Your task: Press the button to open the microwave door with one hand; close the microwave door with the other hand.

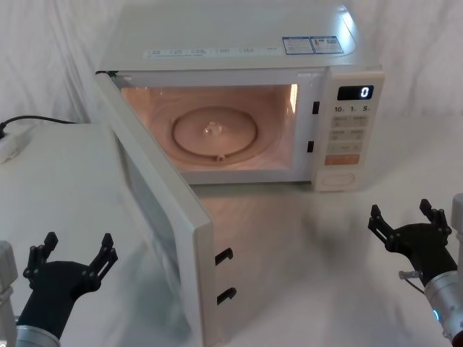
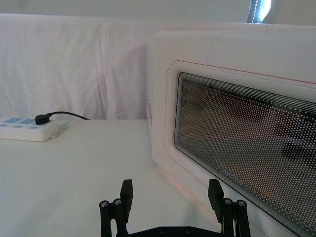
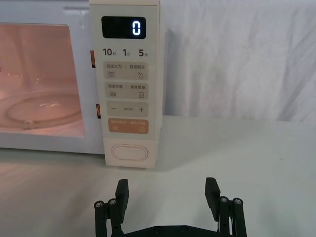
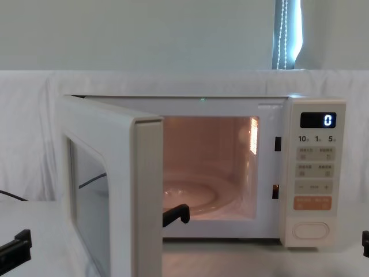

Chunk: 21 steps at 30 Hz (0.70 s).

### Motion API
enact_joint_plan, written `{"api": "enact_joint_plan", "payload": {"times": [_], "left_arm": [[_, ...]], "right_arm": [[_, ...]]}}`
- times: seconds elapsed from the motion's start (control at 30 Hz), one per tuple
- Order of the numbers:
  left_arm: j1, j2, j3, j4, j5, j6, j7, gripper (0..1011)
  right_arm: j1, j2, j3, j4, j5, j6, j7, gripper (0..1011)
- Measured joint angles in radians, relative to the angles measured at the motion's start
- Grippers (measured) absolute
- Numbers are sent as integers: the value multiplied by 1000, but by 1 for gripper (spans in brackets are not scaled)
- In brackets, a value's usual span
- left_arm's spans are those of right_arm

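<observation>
One cream pill-shaped button [image 3: 129,153]; door [image 1: 163,217] open

Wide cream microwave door with dark dotted glass window [image 1: 155,210] swung open, jutting forward across white table [image 1: 289,238], walling left side from right. Bare tabletop between black left gripper [image 1: 72,262], fingers spread, and door's outer face. White power strip with black plug [image 1: 9,141] far left. Clear straight lane from black right gripper [image 3: 168,195], fingers spread, to plain cream pill-shaped button [image 3: 129,153]. Lit cavity unobstructed.
</observation>
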<state>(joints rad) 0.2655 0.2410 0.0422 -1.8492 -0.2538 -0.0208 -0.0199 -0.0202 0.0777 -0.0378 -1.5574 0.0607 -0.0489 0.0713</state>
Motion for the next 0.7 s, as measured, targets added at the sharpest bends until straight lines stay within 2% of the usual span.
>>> {"api": "enact_joint_plan", "payload": {"times": [0.7], "left_arm": [[0, 0, 0, 0, 0, 0, 0, 1001]], "right_arm": [[2, 1, -2, -2, -1, 4, 3, 1002]]}}
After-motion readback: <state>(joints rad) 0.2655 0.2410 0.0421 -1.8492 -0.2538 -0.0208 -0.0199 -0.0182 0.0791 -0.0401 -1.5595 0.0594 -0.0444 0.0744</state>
